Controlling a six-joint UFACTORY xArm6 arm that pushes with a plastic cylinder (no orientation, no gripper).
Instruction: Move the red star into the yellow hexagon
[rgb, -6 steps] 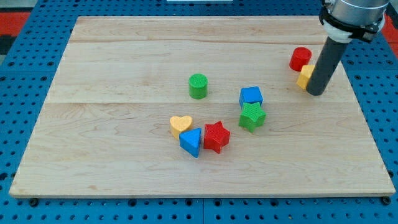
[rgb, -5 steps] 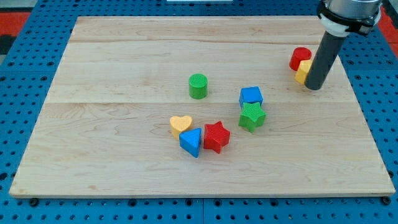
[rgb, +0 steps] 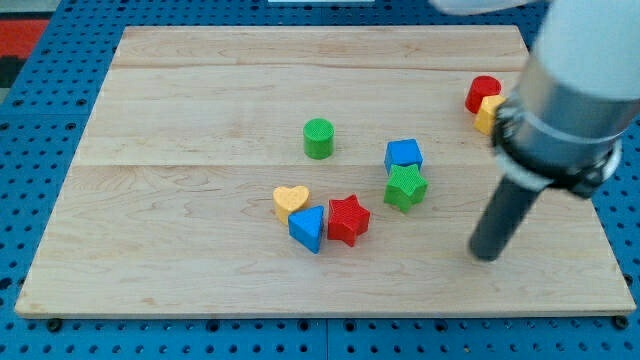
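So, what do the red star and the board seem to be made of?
Red star: probably matte plastic, perhaps printed; its colour is uniform and fine ridges show on top. Board: light wood, unvarnished by the look; grain lines and plank seams show.

yellow block (rgb: 486, 115): right part hidden behind the arm, shape unclear
arm (rgb: 570, 90): blurred, top cut by the view's edge

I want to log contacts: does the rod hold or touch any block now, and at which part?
Nothing is held. My tip rests on bare board, apart from every block, to the view's right of the red star and green star.
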